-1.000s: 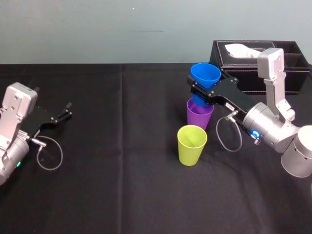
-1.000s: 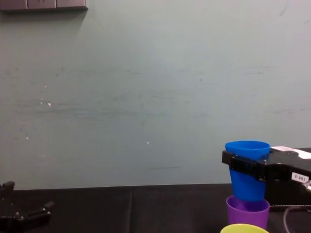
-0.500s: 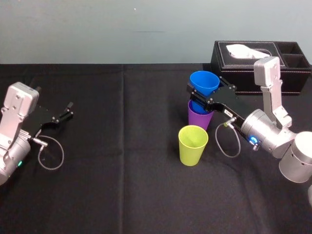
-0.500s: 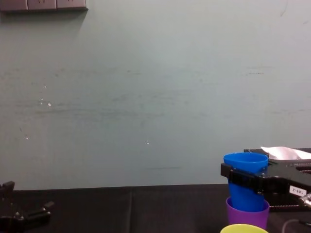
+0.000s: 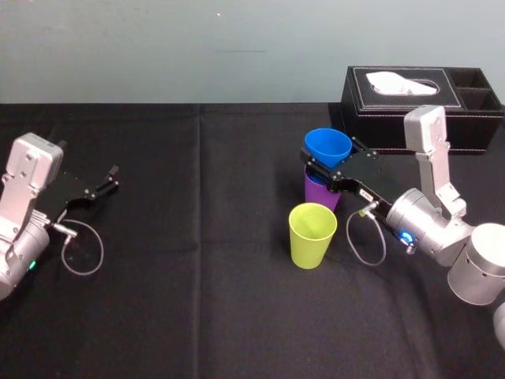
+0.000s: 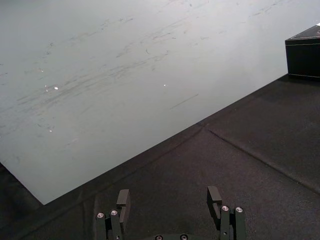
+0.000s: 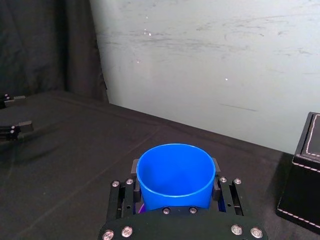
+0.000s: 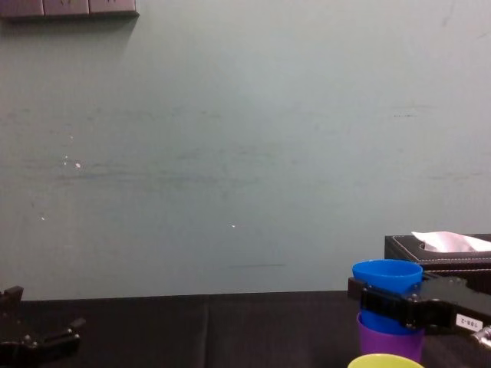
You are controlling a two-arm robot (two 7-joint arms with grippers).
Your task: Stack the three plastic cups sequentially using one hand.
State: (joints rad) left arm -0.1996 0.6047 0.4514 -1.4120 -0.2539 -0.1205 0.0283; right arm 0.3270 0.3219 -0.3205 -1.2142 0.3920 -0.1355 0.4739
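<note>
My right gripper (image 5: pixel 325 169) is shut on the blue cup (image 5: pixel 327 148), its jaws pressing both sides just under the rim. The blue cup (image 8: pixel 387 285) sits partly down inside the purple cup (image 8: pixel 390 336), which stands upright on the black table; only a strip of the purple cup (image 5: pixel 319 192) shows below it. From the right wrist, the blue cup (image 7: pixel 175 176) is held between the black fingers (image 7: pixel 216 181). The yellow-green cup (image 5: pixel 312 234) stands upright just in front of the pair, apart from them. My left gripper (image 5: pixel 106 180) rests open at the table's left side, also seen as my left gripper (image 6: pixel 170 202).
A black tissue box (image 5: pixel 418 96) with white tissue stands at the back right, close behind my right arm. A cable loops under each wrist. Black cloth covers the table (image 5: pixel 197 268), with bare room in the middle and front.
My right gripper has come down with the blue cup, sinking it deeper into the purple cup. The left arm has not moved.
</note>
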